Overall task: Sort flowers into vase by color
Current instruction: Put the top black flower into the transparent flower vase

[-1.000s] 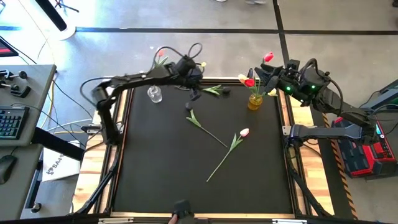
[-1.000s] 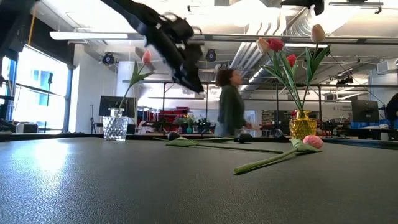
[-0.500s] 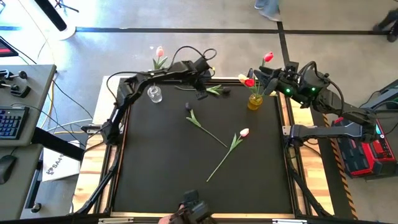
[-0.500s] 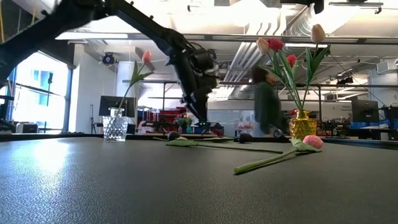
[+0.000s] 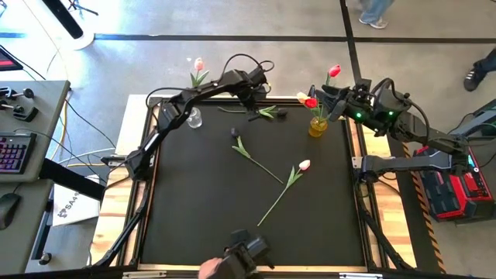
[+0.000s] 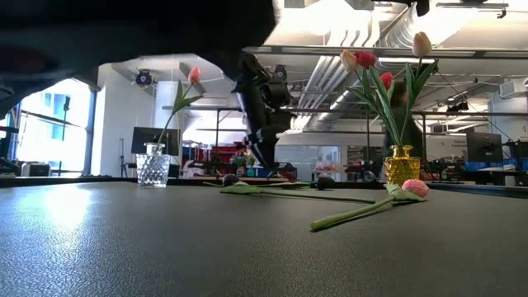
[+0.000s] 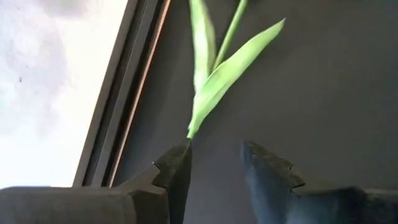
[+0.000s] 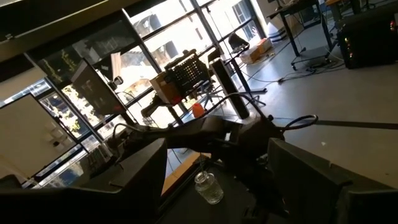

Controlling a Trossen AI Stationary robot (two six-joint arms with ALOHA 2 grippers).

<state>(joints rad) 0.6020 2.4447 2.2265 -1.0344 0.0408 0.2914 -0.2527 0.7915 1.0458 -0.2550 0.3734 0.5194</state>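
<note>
Left hand (image 5: 249, 111): at the bench's 12 o'clock edge, low over the surface. In the left wrist view I see its fingers (image 7: 176, 173) parted and clasping nothing, with bare mat between them.

Target flower (image 5: 267, 112): lies flat near the 12 o'clock edge. The base of its leaves rests just off one fingertip of my left hand, and its leaves (image 7: 217, 68) run straight away from the hand.

Key relation: the stem's long axis runs roughly 9 to 3 o'clock across the bench, in line with the hand's reach rather than across the gap. I judge I must shift slightly sideways and forward to straddle the stem before clenching. The left arm is the nearer one.

Right hand (image 5: 324, 101): hovers at about 1 o'clock beside the yellow vase, fingers spread, nothing held that I can see.

Yellow vase (image 5: 318, 126): at 1 o'clock, holds several tulips, red and pale heads showing.

Clear vase (image 5: 193, 118): at 11 o'clock, holds one pink tulip (image 5: 199, 65).

Loose on the bench: a dark-headed flower (image 5: 252, 153) near centre and a pink-headed flower (image 5: 288, 182) toward 4 o'clock, stems not crossing.
</note>
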